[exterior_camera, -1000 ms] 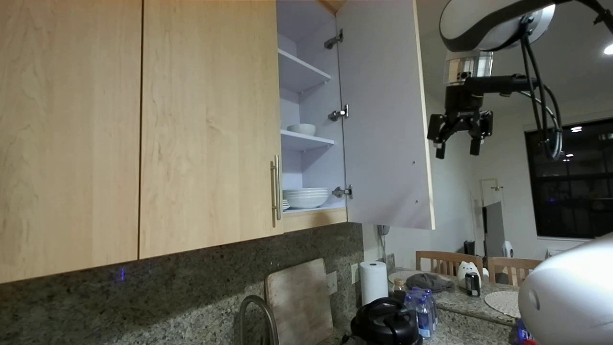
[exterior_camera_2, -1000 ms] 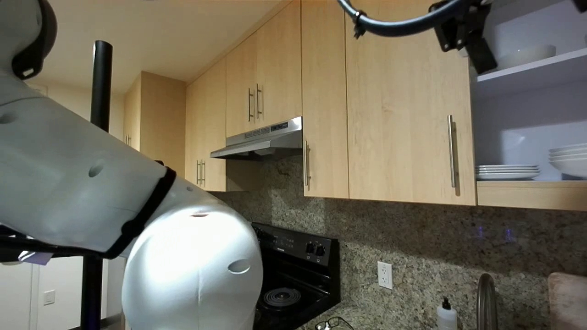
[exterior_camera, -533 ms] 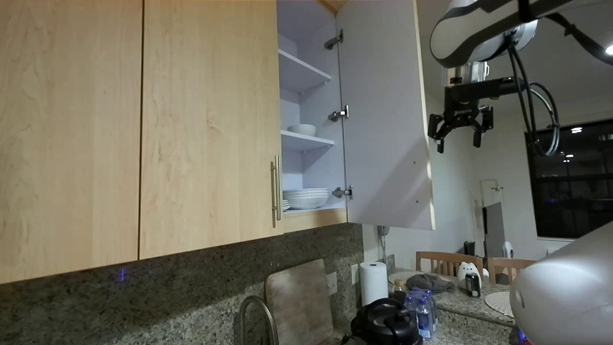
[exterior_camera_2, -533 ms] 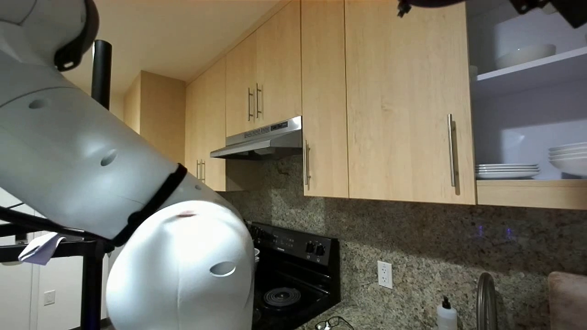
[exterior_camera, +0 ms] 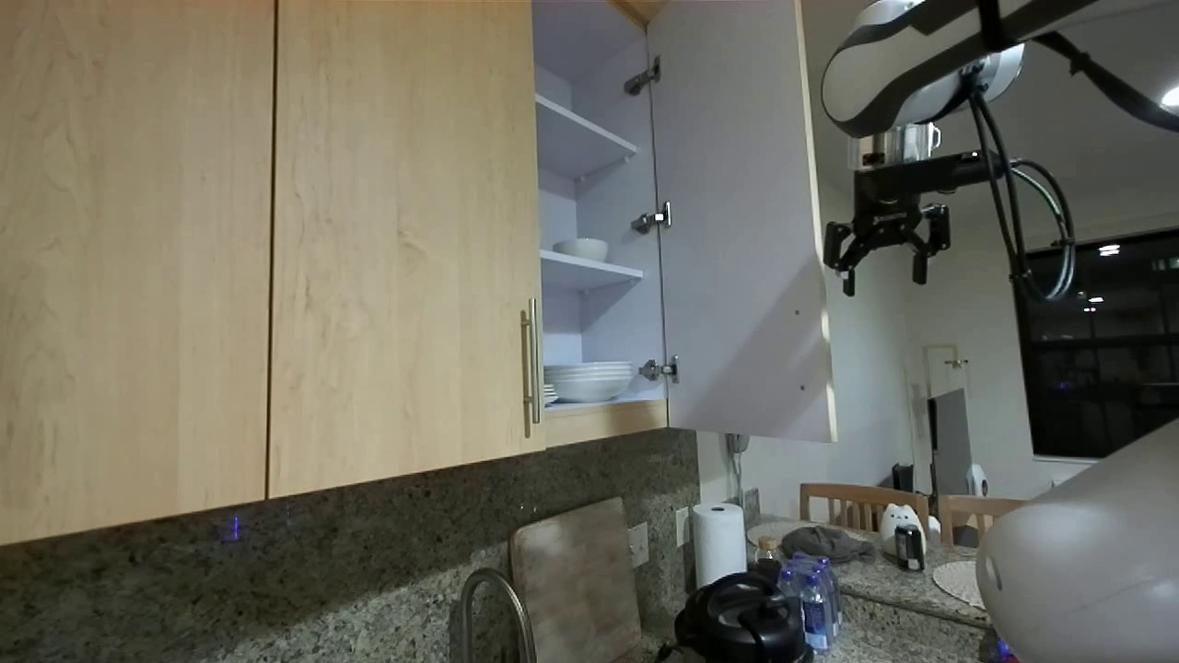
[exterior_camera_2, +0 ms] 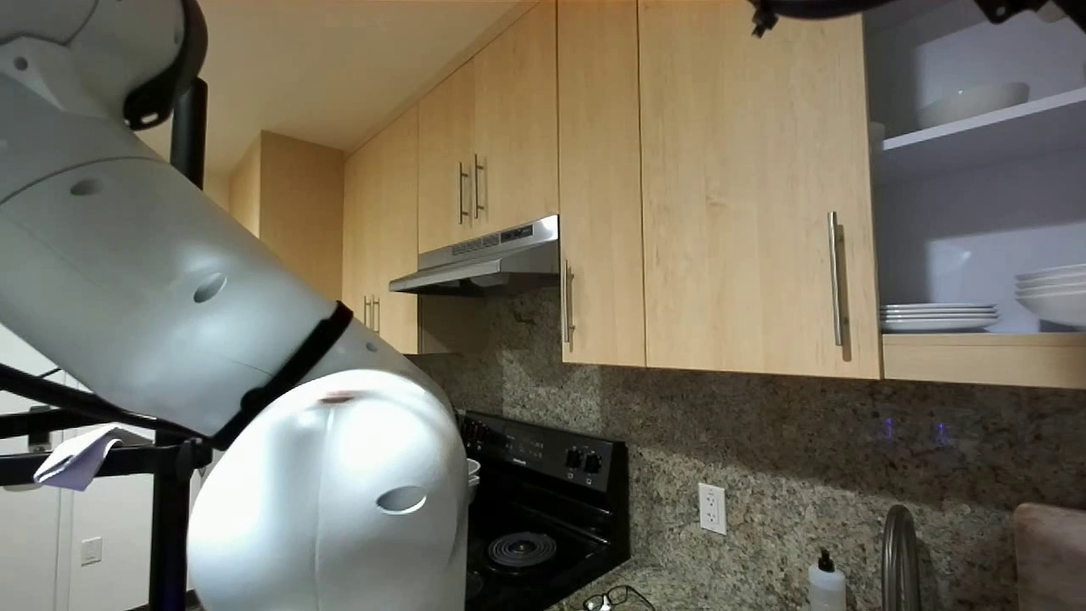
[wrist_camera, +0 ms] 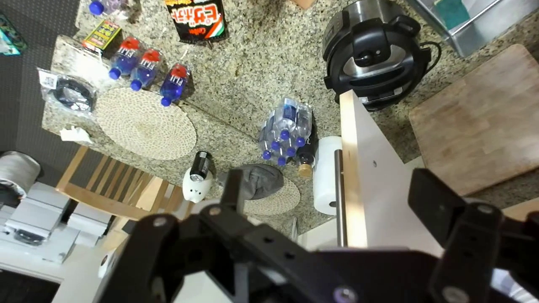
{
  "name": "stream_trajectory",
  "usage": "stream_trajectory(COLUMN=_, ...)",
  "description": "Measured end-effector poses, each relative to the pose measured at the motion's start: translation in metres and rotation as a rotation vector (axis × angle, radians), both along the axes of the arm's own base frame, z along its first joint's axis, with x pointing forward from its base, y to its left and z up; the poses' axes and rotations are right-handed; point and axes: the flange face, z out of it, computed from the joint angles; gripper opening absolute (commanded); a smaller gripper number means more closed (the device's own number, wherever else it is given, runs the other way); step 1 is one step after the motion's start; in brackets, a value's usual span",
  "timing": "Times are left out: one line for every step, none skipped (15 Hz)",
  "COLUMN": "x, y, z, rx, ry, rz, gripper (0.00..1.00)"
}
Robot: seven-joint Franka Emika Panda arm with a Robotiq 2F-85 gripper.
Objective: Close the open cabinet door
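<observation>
Speckled stone backsplash (exterior_camera: 322, 571) below maple wall cabinets (exterior_camera: 396, 230). Cabinet door (exterior_camera: 737, 230) stands wide open, white inner face showing, stacked bowls (exterior_camera: 589, 382) within. Hand (exterior_camera: 884, 274) near the door's free edge, fingers (wrist_camera: 433, 202) spread apart; in the wrist view that edge shows between them.

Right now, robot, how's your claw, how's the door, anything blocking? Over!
Claw open, holding nothing. Cabinet door wide open; can't tell if they touch. Dishes inside, likely not blocking.

Cabinet door (exterior_camera: 737, 230) cut off at top in an exterior view, tool (wrist_camera: 329, 187) blurred in wrist view
</observation>
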Motion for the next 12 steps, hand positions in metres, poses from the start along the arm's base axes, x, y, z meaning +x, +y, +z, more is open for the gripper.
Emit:
stream_trajectory(x=-0.003, y=-0.005, z=0.001, rx=0.004, ry=-0.005, rz=-0.026, gripper=1.0)
stream_trajectory(x=-0.006, y=-0.011, z=0.002, rx=0.008, ry=-0.011, rz=-0.057, gripper=1.0)
stream_trajectory(x=-0.008, y=-0.019, z=0.004, rx=0.012, ry=-0.018, rz=-0.091, gripper=1.0)
stream_trajectory(x=-0.009, y=-0.026, z=0.007, rx=0.013, ry=-0.025, rz=-0.123, gripper=1.0)
stream_trajectory(x=-0.007, y=-0.033, z=0.01, rx=0.012, ry=-0.034, rz=-0.152, gripper=1.0)
stream_trajectory(x=-0.004, y=-0.04, z=0.014, rx=0.008, ry=-0.042, rz=-0.176, gripper=1.0)
stream_trajectory(x=0.001, y=-0.046, z=0.017, rx=0.004, ry=-0.052, rz=-0.2, gripper=1.0)
stream_trajectory(x=0.007, y=-0.051, z=0.02, rx=0.001, ry=-0.061, rz=-0.222, gripper=1.0)
stream_trajectory(x=0.013, y=-0.056, z=0.024, rx=0.001, ry=-0.069, rz=-0.245, gripper=1.0)
stream_trajectory(x=0.018, y=-0.06, z=0.027, rx=0.003, ry=-0.078, rz=-0.267, gripper=1.0)
stream_trajectory(x=0.023, y=-0.064, z=0.03, rx=0.006, ry=-0.088, rz=-0.29, gripper=1.0)
stream_trajectory(x=0.027, y=-0.067, z=0.032, rx=0.008, ry=-0.097, rz=-0.311, gripper=1.0)
